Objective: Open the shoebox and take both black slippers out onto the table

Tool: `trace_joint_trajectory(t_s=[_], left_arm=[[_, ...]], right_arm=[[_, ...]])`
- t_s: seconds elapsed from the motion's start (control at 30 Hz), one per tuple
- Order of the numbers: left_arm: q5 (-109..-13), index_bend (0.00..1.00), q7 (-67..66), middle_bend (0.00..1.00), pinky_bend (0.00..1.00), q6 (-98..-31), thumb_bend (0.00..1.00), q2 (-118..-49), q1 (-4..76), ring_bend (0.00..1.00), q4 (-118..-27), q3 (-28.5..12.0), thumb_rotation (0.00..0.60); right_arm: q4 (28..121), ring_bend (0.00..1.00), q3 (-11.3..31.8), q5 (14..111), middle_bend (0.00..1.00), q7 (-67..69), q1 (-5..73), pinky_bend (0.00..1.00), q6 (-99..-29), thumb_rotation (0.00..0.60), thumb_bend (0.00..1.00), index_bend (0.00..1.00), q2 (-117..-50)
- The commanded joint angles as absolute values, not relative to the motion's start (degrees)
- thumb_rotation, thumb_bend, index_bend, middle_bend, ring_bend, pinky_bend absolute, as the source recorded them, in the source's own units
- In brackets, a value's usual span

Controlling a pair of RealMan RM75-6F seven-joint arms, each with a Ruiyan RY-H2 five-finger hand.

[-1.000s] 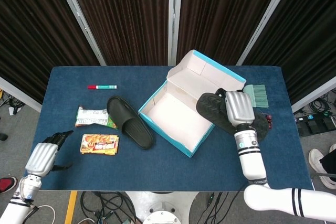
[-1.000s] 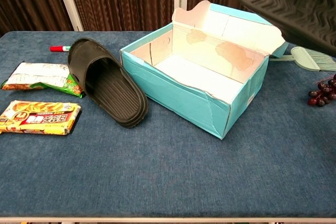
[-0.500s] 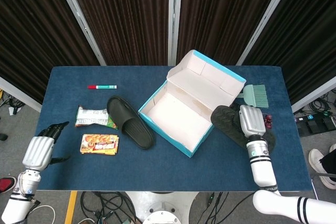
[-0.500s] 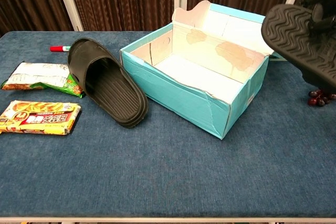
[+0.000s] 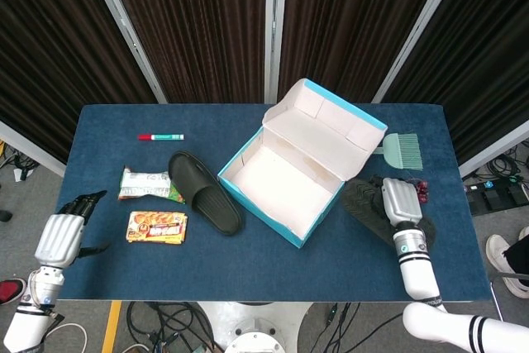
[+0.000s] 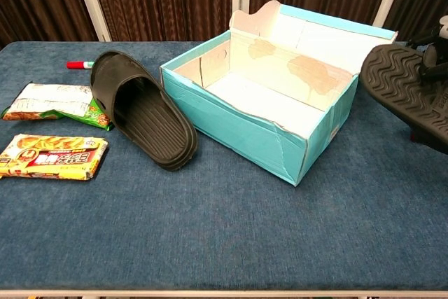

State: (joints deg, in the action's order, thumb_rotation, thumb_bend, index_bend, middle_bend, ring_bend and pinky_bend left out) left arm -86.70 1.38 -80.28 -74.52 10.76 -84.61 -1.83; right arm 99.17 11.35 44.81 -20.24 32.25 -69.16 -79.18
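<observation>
The teal shoebox stands open in the middle of the table, lid tipped back, its white inside bare. One black slipper lies on the cloth to the box's left. My right hand grips the second black slipper just right of the box, sole tilted up, low over the table. My left hand hovers off the table's front left corner, fingers apart and holding nothing; the chest view does not show it.
Two snack packets lie left of the first slipper, a red marker behind them. A green brush and dark grapes sit right of the box. The blue table spreads in front.
My right hand has carried the second slipper rightward and down toward the table. My left hand has risen slightly and shifted toward the table's back left.
</observation>
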Motion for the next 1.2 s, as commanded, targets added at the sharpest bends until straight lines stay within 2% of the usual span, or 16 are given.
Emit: trace_joint_trajectory(t_s=[0.03,0.07,0.17,0.3,0.73,0.9,1.03,1.2], left_arm=[[-86.6,0.13,1.4,0.17,0.31,-80.3,0.0,-74.5,10.7,0.17,-84.6,-1.8,0.6],[-86.6,0.13,1.4,0.17,0.31,-80.2,0.0,-74.5,10.7,0.17,-84.6,-1.8,0.6],[-86.5,0.13,1.4,0.17,0.31,-80.1,0.0,-74.5,10.8,0.17,-84.6,-1.8,0.6],[-86.5,0.13,1.4,0.17,0.31,-79.9,0.0,-74.4,11.0,0.17,-84.8,-1.9,0.6],[-86.7,0.13,1.1,0.17,0.31,-80.4,0.0,-74.1,10.9,0.17,-85.3,-1.9,0.6],[-86.4,0.13,0.6,0.17,0.31,-80.6,0.0,-73.9,11.1,0.17,-85.4,-2.3,0.6],[-86.1,0.13,0.1,0.17,0.31,-80.8,0.0,-73.7,11.2,0.17,-85.7,-2.8,0.6],[-85.5,0.13,-0.5,0.17,0.31,-80.7,0.0,-73.5,11.3,0.17,-86.4,-3.2,0.6]], right_arm=[[98.8,0.18,11.9,44.1,0.48,-20.4,32.4,0.16,-68.3,0.6,0.38,0.34,-78.6],[98.8,0.13,12.0,44.2,0.43,-20.2,32.4,0.1,-68.1,0.6,0.34,0.29,-78.4],[99.4,0.04,12.5,44.6,0.33,-19.6,32.1,0.0,-67.9,0.6,0.27,0.21,-77.5],[100.9,0.0,13.1,44.3,0.25,-19.3,31.8,0.0,-67.5,0.6,0.21,0.13,-75.8],[104.2,0.0,16.7,50.8,0.17,-11.0,30.1,0.0,-69.0,0.6,0.2,0.09,-73.4],[102.8,0.0,18.7,59.9,0.07,0.1,28.3,0.0,-70.7,0.6,0.17,0.02,-73.6],[99.3,0.0,17.3,69.4,0.04,0.2,27.6,0.0,-74.4,0.6,0.21,0.0,-72.9],[101.2,0.0,11.9,72.9,0.01,-12.5,26.1,0.0,-73.6,0.6,0.23,0.0,-67.0]])
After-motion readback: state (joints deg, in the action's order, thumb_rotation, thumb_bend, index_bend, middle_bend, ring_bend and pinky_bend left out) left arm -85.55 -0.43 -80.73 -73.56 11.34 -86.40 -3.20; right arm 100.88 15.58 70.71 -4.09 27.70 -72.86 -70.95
